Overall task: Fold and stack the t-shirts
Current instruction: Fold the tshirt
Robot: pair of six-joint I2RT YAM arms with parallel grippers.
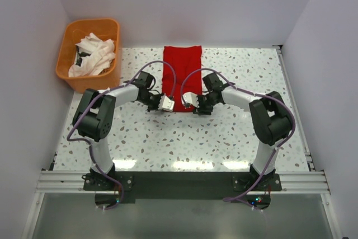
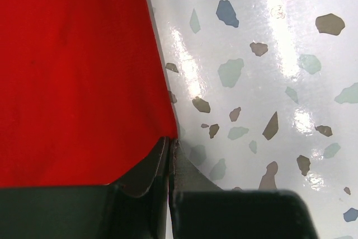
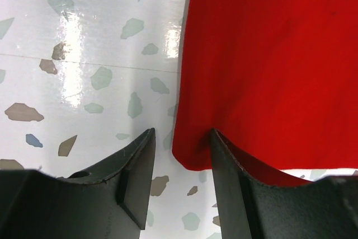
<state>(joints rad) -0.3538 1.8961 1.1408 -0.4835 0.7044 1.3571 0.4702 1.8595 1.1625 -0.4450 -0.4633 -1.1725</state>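
red t-shirt [image 1: 182,76], near corners at left gripper [image 2: 169,144] and right gripper [image 3: 182,132]

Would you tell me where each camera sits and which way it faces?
Top: overhead by the near edge, looking down at the table; left arm and right arm show.
Left wrist: on the left arm, looking past its shut left hand at the red shirt.
Right wrist: likewise, past the open right hand.
Shared: all three show the red shirt and table.

My left arm [image 1: 96,117] and right arm [image 1: 272,118]: white tubular links, bulky black joint housings. A purple cable [image 1: 173,78] loops along each. Black base plates [image 1: 106,183] sit on the aluminium rail [image 1: 61,181]. Fingers [image 3: 128,177] matte black, wedge-shaped, grainy.
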